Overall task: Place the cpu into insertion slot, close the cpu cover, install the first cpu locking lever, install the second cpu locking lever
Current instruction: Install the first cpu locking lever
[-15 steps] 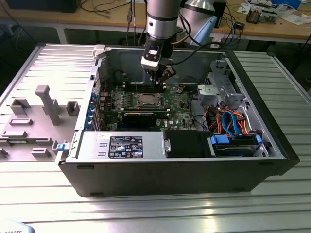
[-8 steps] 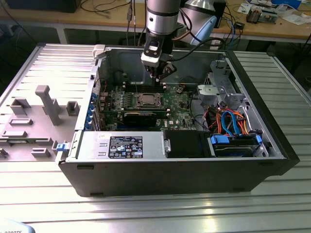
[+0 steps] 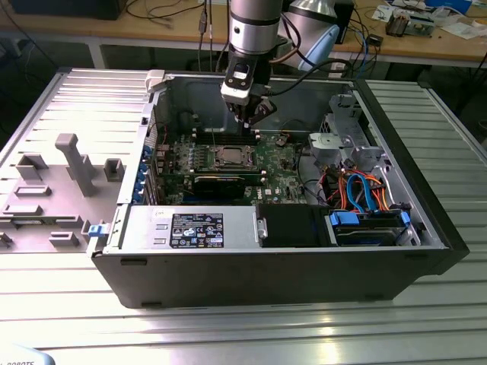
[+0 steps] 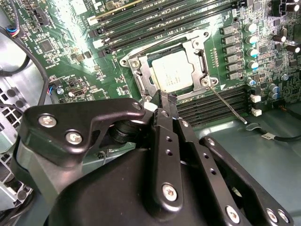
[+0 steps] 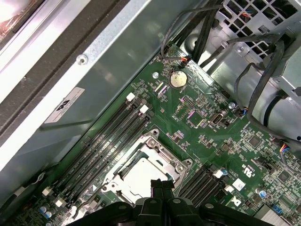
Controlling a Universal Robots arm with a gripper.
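On the ribbed metal surface (image 3: 228,334) you have a big open computer case (image 3: 289,277), and the green board (image 3: 278,163) lies flat in the bottom of it. Your arm (image 3: 255,30) reaches down into the case from above. The gripper (image 3: 251,119) hangs close beside the insertion slot (image 3: 227,158), and I cannot tell if it touches anything there. In both wrist views its two fingers (image 4: 162,115) are pressed together, and I see nothing held between them. Now look at the slot. The cpu (image 4: 171,70) sits inside it, flat, with its dull silver top facing up, so you can count the first job as done. The cpu cover (image 4: 142,77) looks like it is down too. Its thin silver frame lies around the chip, and the chip shows through the square window, so I think the second job is done as well. What is left, I think, is the locking. One thin wire lever (image 4: 228,104) sticks out from a corner of the slot. It slants away across the board and is not tucked in beside the frame, so it looks unlocked. A second wire lever (image 4: 162,45) lies close along another side of the frame, and I cannot tell if it is hooked down.
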